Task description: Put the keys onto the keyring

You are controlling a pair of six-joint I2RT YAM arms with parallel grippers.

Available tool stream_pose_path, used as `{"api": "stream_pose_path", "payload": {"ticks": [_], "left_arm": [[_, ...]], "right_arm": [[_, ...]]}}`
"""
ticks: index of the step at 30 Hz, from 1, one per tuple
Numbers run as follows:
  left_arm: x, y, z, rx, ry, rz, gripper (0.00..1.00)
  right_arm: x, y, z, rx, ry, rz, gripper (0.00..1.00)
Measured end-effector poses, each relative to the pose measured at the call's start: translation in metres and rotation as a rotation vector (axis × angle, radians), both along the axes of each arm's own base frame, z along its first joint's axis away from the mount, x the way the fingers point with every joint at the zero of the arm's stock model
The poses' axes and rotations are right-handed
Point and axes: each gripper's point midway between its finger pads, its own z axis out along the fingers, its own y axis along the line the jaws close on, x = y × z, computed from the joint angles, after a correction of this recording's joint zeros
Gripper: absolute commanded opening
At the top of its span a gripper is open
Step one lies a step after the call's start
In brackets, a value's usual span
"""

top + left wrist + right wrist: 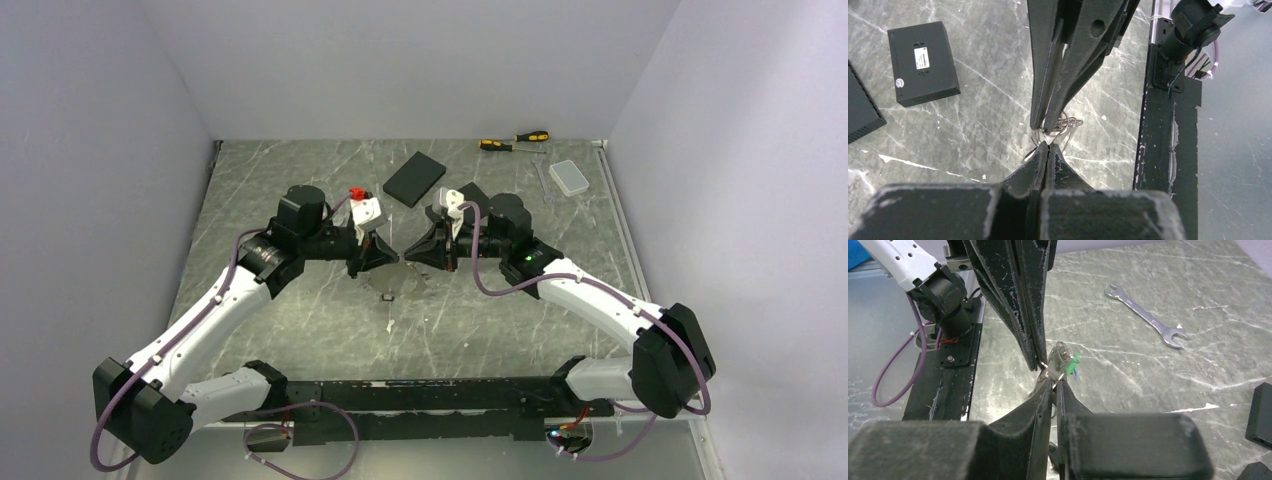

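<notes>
Here, green-grey marbled table (300, 320) — keys (1063, 360) mid-table, pale walls (100, 150) around.

I see a grey-green marbled table (300, 320). Along its far edge lie two yellow-and-black screwdrivers (514, 141), nearly end to end. A clear plastic case (570, 177) sits near the far right corner, a silver wrench (1143, 315) flat beside it. A flat black box (414, 178) lies further left. My left wrist view shows a labelled black box (923, 62) and a second dark box (860, 107) close by.
</notes>
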Motion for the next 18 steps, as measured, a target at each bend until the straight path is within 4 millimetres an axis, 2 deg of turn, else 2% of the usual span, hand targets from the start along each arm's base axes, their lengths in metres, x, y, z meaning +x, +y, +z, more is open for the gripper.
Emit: {"api": "stream_pose_path", "payload": {"ticks": [6,13,16,18], "left_arm": [[-0.0037,-0.0019,0.0013,-0.008,0.003,-0.020,0.00],[-0.0058,-0.0030,0.0023,-0.013,0.004,-0.032,0.00],[-0.0078,-0.0041,0.0027,-0.016,0.005,-0.042,0.00],[-0.0078,-0.0042,0.0027,-0.016,0.005,-0.042,0.00]], "right_arm": [[0.0007,0.0004,0.0022,0.007,-0.009,0.000,0.10],[-0.0001,0.0007,0.0032,0.011,-0.002,0.002,0.36],[0.0012,0.0007,0.0034,0.011,-0.006,-0.005,0.35],[0.0015,0.0007,0.0034,0.011,-0.008,-0.005,0.30]]}}
